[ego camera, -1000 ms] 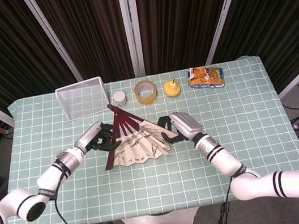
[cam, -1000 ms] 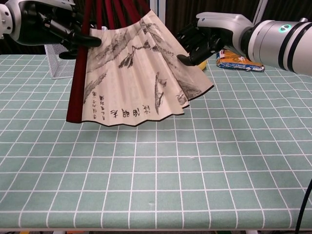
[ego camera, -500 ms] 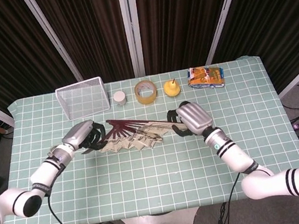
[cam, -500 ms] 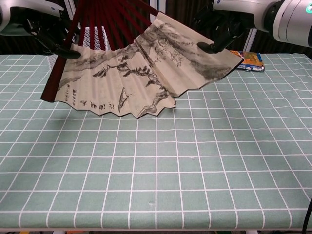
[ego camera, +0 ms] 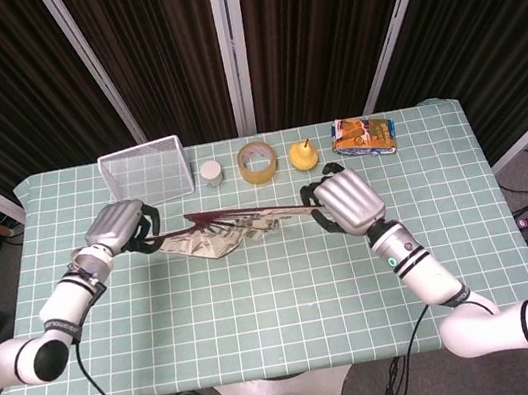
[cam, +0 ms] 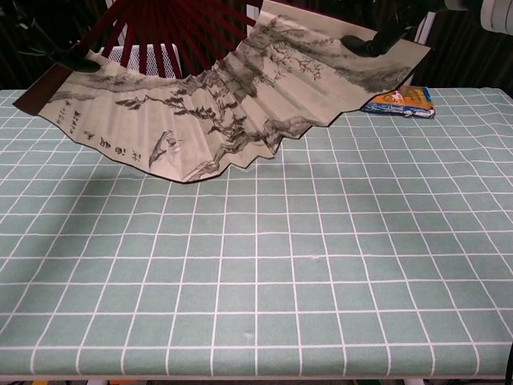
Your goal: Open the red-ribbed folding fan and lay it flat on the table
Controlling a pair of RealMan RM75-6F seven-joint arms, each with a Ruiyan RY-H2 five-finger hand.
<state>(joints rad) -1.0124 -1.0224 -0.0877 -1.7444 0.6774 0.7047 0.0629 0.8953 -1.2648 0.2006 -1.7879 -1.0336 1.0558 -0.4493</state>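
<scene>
Fan [cam: 232, 96] spread wide, held aloft by left hand [ego camera: 117, 227] and right hand [ego camera: 346, 200] gripping end ribs; next, judged: lowering flat onto surface [cam: 321, 281].

The left hand [ego camera: 117, 228] and right hand [ego camera: 346, 201] hold the folding fan [ego camera: 224, 231] (seen edge-on) spread above the desk [ego camera: 261, 299].

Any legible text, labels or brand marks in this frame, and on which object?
Fan: brush-written characters along its left edge, too small to read.
Snack packet: colourful print, lettering blurred, unreadable.
Tape roll, small jar, wire basket: no visible text.
</scene>
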